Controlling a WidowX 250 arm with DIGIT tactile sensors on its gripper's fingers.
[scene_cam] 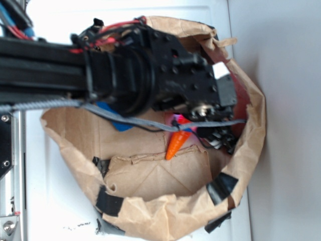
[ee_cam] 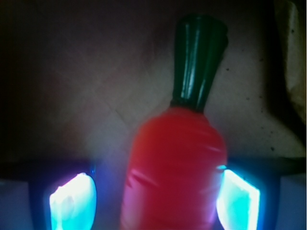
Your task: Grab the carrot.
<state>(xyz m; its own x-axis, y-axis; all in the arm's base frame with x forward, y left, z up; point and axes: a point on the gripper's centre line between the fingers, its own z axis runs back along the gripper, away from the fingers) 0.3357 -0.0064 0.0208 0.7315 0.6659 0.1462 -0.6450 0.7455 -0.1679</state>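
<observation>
In the wrist view the carrot fills the middle, its orange body glowing red and its dark green stem pointing away. My gripper is open and straddles the carrot's thick end. The right pad is against the carrot's side. A gap separates the left pad from it. In the exterior view the carrot's pointed tip sticks out from under the gripper, lying on brown paper. The arm hides the rest of the carrot there.
A brown paper bag with rolled, crumpled walls and black tape patches rings the work area. A blue sponge lies partly hidden under the arm, left of the carrot. A grey cable hangs across the bag.
</observation>
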